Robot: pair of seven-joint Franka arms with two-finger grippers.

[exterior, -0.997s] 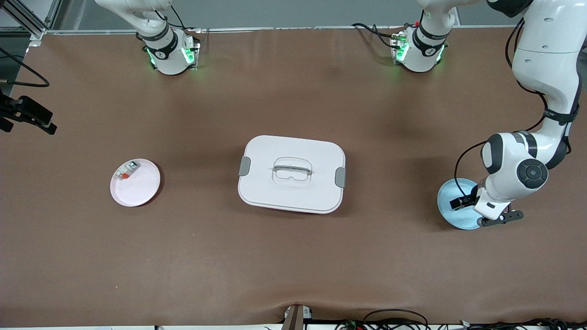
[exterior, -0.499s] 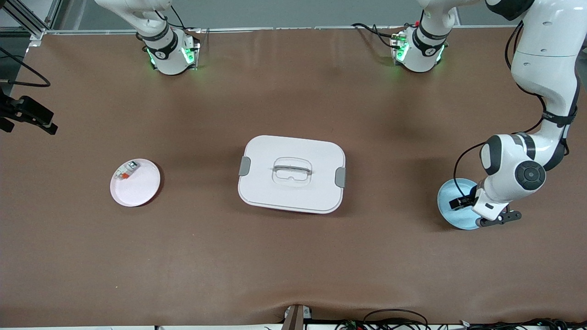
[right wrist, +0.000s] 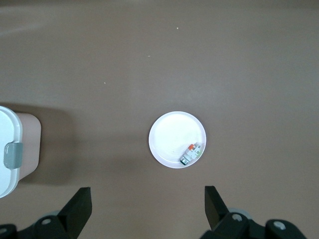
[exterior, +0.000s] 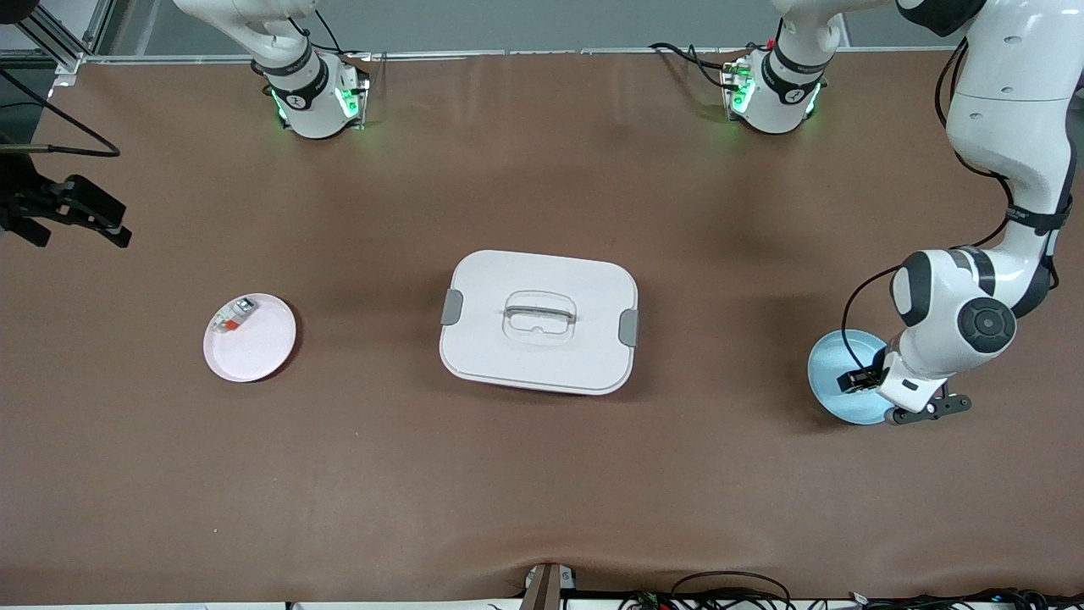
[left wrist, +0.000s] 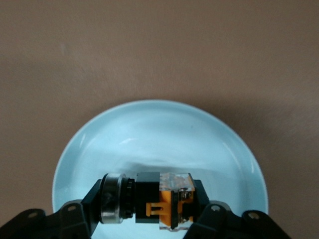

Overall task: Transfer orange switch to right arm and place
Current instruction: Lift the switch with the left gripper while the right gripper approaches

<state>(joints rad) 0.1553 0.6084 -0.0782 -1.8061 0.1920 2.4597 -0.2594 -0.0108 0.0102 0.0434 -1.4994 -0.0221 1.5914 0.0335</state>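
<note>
The orange switch [left wrist: 167,201], a small black block with an orange middle and a metal ring at one end, lies low over the light blue plate [left wrist: 159,134]. My left gripper [left wrist: 149,205] is shut on it, one finger at each end. In the front view that gripper [exterior: 857,379] is down in the blue plate [exterior: 832,373] at the left arm's end of the table. My right gripper [right wrist: 148,211] is open and holds nothing. It hangs high [exterior: 102,219] over the right arm's end of the table.
A pinkish-white plate [exterior: 254,349] [right wrist: 172,134] holds a white-and-grey part with a red-orange end [exterior: 233,315] [right wrist: 192,152]. A white lidded box [exterior: 542,322] with grey clips stands mid-table; its corner [right wrist: 7,149] shows in the right wrist view.
My left gripper's fingers have closed on the orange switch in the blue plate. The right gripper has drifted a little toward the table's middle.
</note>
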